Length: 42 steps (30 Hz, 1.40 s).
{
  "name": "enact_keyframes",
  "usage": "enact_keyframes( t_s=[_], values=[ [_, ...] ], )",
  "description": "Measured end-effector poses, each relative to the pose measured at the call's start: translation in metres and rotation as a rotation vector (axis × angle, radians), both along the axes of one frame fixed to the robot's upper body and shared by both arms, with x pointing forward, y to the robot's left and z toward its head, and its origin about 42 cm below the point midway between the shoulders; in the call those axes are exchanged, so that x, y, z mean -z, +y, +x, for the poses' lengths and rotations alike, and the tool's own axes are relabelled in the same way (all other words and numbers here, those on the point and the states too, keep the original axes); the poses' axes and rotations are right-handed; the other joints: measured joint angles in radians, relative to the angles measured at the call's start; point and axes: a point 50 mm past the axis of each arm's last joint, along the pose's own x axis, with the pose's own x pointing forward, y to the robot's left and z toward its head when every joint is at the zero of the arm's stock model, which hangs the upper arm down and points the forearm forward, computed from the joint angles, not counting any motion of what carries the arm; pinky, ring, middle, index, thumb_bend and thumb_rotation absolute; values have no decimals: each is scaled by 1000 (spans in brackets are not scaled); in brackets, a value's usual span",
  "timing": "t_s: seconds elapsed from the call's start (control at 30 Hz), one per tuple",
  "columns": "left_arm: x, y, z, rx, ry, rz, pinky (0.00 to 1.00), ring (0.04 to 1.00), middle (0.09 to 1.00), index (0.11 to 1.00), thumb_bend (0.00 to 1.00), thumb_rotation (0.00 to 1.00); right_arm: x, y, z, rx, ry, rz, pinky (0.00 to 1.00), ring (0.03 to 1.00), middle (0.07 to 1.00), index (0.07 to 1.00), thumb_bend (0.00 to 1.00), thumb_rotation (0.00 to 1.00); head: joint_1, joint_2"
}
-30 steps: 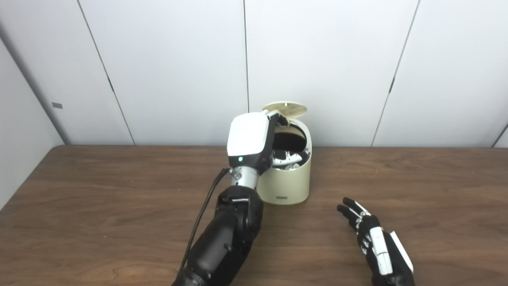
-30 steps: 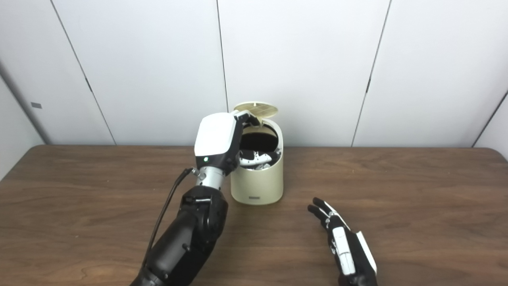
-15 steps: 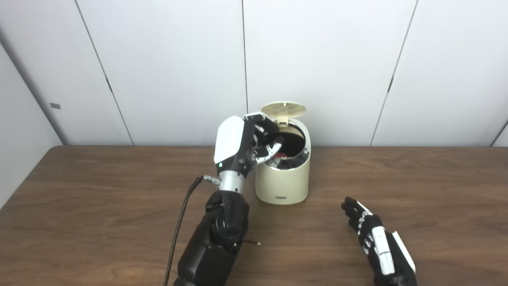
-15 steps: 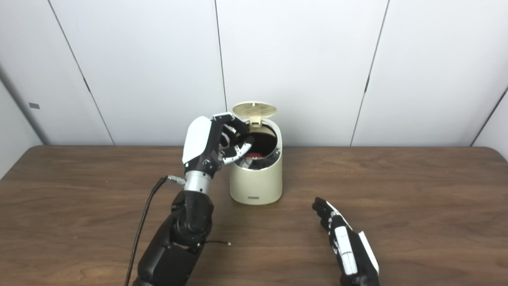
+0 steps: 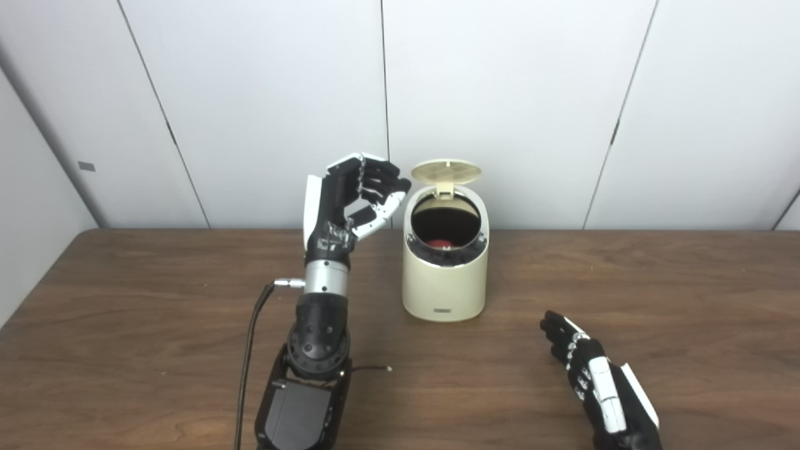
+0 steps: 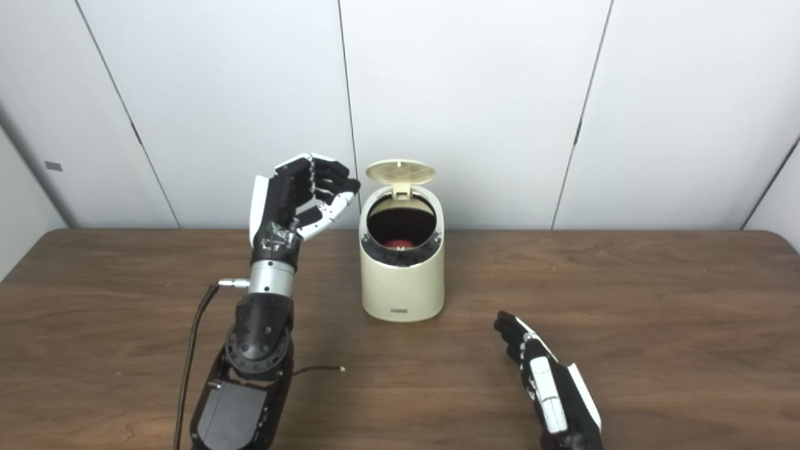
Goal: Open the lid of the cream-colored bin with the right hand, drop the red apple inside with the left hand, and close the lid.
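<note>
Resting red apple (image 5: 439, 243) inside open bin (image 5: 445, 284).

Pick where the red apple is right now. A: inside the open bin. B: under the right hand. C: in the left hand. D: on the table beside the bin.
A: the red apple shows low inside the cream-colored bin, whose lid stands open.

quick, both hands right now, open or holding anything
Left hand: partly closed, holding nothing, raised beside the bin.
Right hand: open, empty, low over the table.
</note>
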Motion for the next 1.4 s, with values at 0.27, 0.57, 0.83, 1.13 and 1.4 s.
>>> enact_keyframes(
  t_s=[0.27,0.57,0.83,1.13,1.4],
  values=[
    [-2,26,-31,-33,63,-67,396,454,505,489,491,0,0,-1,0,2,0,12,974,938,892,879,595,1000,2,-3],
    [27,56,-100,164,235,-28,808,860,887,859,457,646,-4,-6,0,24,-13,43,995,977,941,903,649,989,-5,8],
    [59,71,-148,223,355,-67,1000,999,1000,1000,563,975,-19,-8,7,36,-70,37,1000,982,935,887,702,964,-11,20],
    [99,63,-169,222,402,-123,1000,1000,1000,1000,597,1000,-56,-14,38,57,-190,-198,992,977,939,884,703,1000,-12,21],
    [123,52,-177,186,423,-60,1000,1000,1000,1000,566,986,-111,-6,81,-2,-320,-366,943,955,924,856,602,1000,-23,26]
  ],
)
